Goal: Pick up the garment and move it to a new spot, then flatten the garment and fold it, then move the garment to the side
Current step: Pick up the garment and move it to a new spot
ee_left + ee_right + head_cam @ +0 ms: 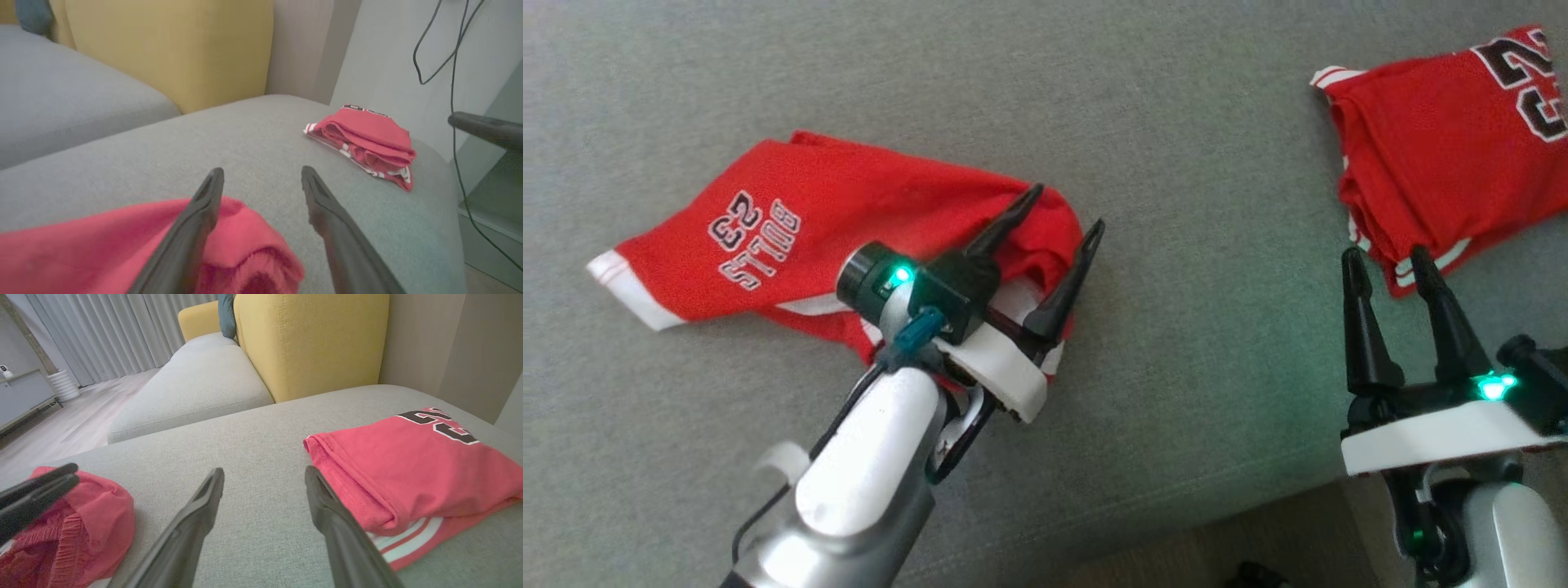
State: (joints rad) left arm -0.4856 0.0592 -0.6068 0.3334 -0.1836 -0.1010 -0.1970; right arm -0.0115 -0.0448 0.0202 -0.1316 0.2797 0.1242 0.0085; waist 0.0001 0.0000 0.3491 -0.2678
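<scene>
Two red garments: loose garment (849,204), folded garment (1437,147). Two grippers: left gripper (1067,207), right gripper (1385,253). One grey couch (1176,122).

A red garment (849,220) lies at centre left of the head view. It carries white lettering edged in dark, upside down from here: "BULLS" with the number "23" beside it. At the upper right, a folded red jersey (1437,155) shows large black, white-edged numerals, cut off by the frame edge, apparently "23". The same numerals appear at the upper right of the right wrist view, only partly readable.
</scene>
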